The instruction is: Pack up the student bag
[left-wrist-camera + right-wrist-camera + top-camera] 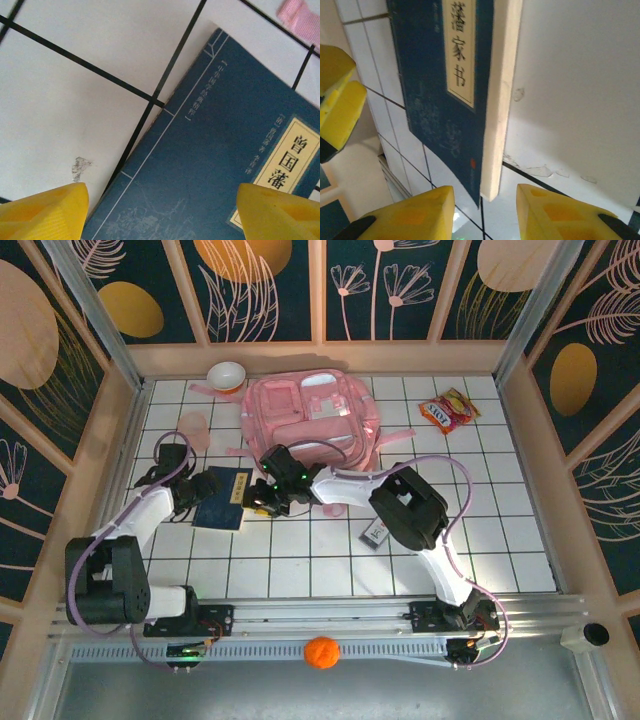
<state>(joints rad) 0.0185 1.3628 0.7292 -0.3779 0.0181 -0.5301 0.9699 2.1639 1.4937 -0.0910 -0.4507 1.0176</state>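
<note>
The pink student bag (pixel 310 408) lies flat at the back of the table, pockets up. A dark blue book (pixel 222 502) with a cream title label lies in front of it to the left. My left gripper (pixel 207 488) is at the book's left side; in the left wrist view it (pixel 161 194) stands open, its yellow fingers (pixel 45 210) wide apart over the book (pixel 215 150). My right gripper (pixel 262 495) is at the book's right edge; in the right wrist view it (pixel 484 194) is open, with the cream page edge (pixel 499 100) of the book (pixel 427 75) between the jaws and gaps on both sides.
A white bowl (pixel 227 375) and a translucent pink cup (pixel 193 428) sit at the back left. A red and yellow snack packet (pixel 448 410) lies at the back right. A small flat item (pixel 375 533) rests by the right arm. An orange ball (pixel 321 651) sits on the front rail.
</note>
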